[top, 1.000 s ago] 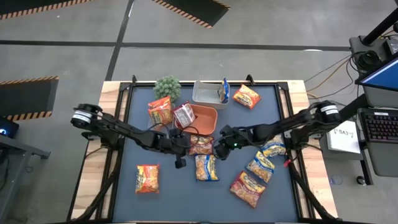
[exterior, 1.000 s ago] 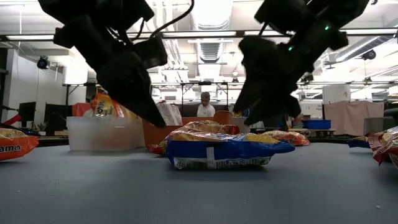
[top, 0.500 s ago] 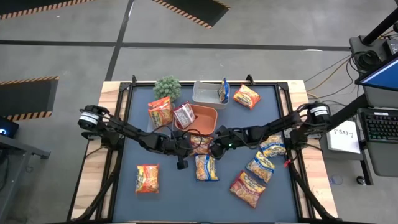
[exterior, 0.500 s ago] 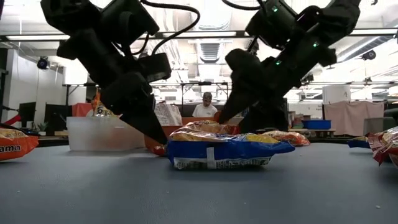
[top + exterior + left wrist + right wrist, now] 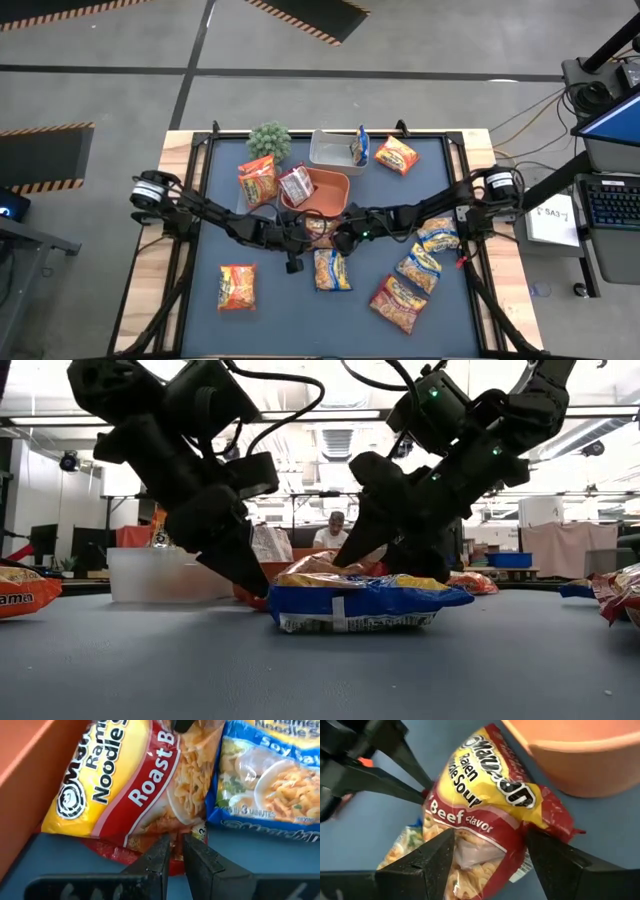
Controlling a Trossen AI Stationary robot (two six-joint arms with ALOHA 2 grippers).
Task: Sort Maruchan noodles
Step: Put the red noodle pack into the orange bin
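Maruchan noodles are scattered over the dark surface (image 5: 270, 300): largest to smallest below.

Surface: open room at the near-left corner and along the near edge; crowded toward the far edge. Wooden border all round, so sliding packets have no lip to stop them except the frame.

Orange tray (image 5: 325, 190) sits mid-far, with a red packet (image 5: 297, 183) leaning on its rim. Clear tub (image 5: 333, 150) behind it holds a blue packet upright. Small plant (image 5: 269, 140) at the far-left corner.

Both arms meet at centre, just in front of the tray. Left hand (image 5: 174, 857) has its fingers nearly together, pinching the sealed end edge of the roast beef packet (image 5: 130, 785). Right hand (image 5: 487, 850) stands wide, one finger each side of the same packet (image 5: 485, 820), not closed on it as far as I can tell.

That packet lies against the tray wall, partly overlapping the blue soy sauce packet (image 5: 350, 603).

Handling, my read: light, glossy film, slippery; brick inside is brittle and will crack under a hard squeeze. Crimped end seams are the safest grab. Across the flat body risks slipping or crushing.

Risk: two hands on one packet, close to the tray wall, with little clearance between fingers.
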